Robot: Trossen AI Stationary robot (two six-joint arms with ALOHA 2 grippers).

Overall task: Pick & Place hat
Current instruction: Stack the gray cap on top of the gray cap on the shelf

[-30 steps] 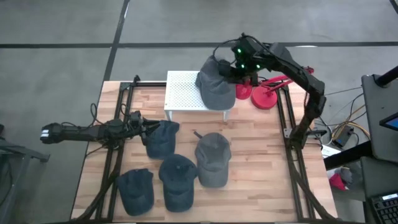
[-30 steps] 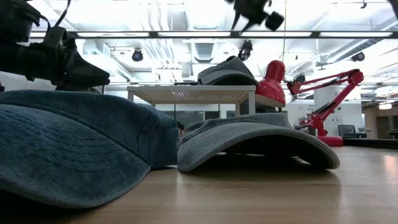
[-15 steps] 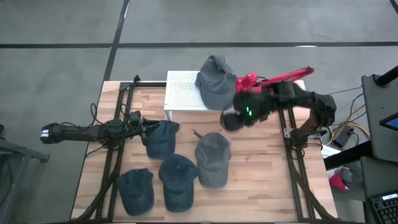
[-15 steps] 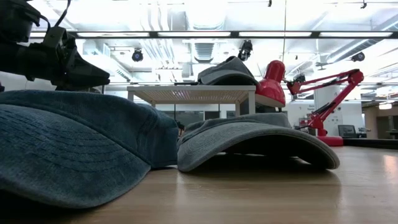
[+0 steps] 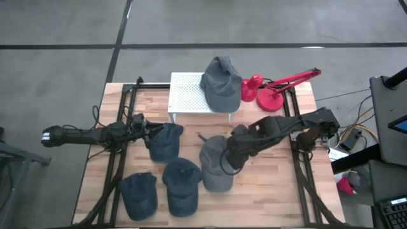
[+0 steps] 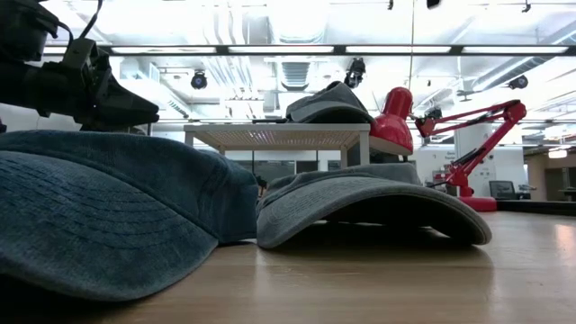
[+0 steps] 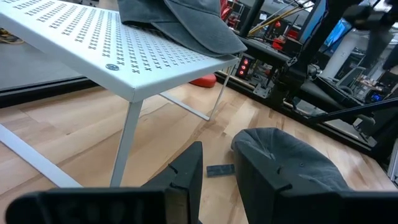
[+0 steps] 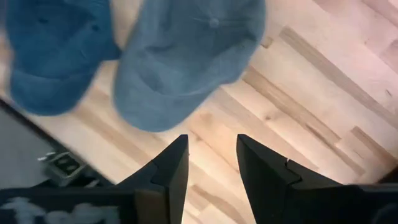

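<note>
Hat number one [image 5: 220,84] is already delivered, draped over the far right corner of the white perforated stand [image 5: 188,93], and the right gripper [image 5: 230,159] has been swung well away from it; a second ago it was up at that stand, half a second ago it was crossing the open boards, and now it is hung over the grey hat [image 5: 217,163] at the middle of the table [image 5: 267,191]; its fingers [image 8: 166,168] are parted with nothing between them, bare wood and the grey crown [image 8: 186,56] being seen past them in the right wrist view, with a blue hat [image 8: 53,53] just beside that crown; so a release is taken as done and a fresh pick is judged to be opening; a descent onto the grey crown or brim is what the next move seems to call for; outward from there, three more blue hats are laid along the near left part of the table, and a red desk lamp [image 5: 273,89] is stood just beside the stand; the left gripper [image 5: 145,131] is parked at the left, touching or just over a blue hat [image 5: 165,140], its fingers [image 7: 186,177] spread and empty, unchanged over the last second.
</note>
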